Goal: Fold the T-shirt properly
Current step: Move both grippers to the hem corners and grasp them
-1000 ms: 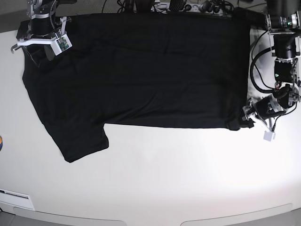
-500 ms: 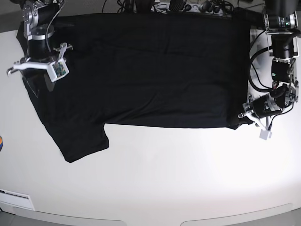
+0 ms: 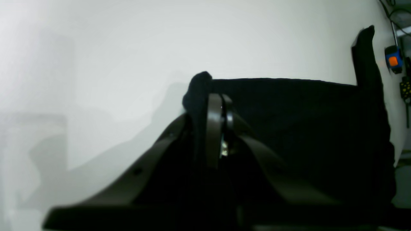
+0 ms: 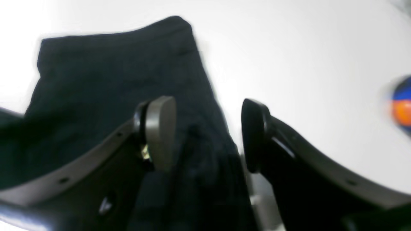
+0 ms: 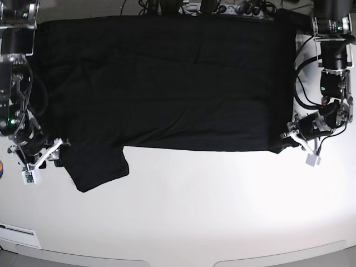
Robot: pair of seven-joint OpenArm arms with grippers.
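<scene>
The black T-shirt (image 5: 167, 83) lies spread flat across the table, plain side up, with one short sleeve (image 5: 97, 167) pointing to the front left. My left gripper (image 5: 285, 138) is at the shirt's front right corner. In the left wrist view its fingers (image 3: 214, 128) are pressed together on a bunched fold of the T-shirt (image 3: 199, 88). My right gripper (image 5: 59, 151) is at the sleeve's left edge. Its jaws (image 4: 205, 131) stand wide apart, with the edge of the T-shirt (image 4: 112, 80) lying between them, ungripped.
A blue and orange object (image 5: 1, 167) sits at the table's left edge, also seen as the blue-orange blur (image 4: 401, 106). Cables and plugs (image 5: 222, 8) run along the back edge. A white label (image 5: 19, 233) lies front left. Bare white table (image 5: 211, 211) fills the front.
My right arm has swung from the shirt's far left corner down to the front sleeve, and its jaws have opened wider. My left gripper has closed on the front right corner.
</scene>
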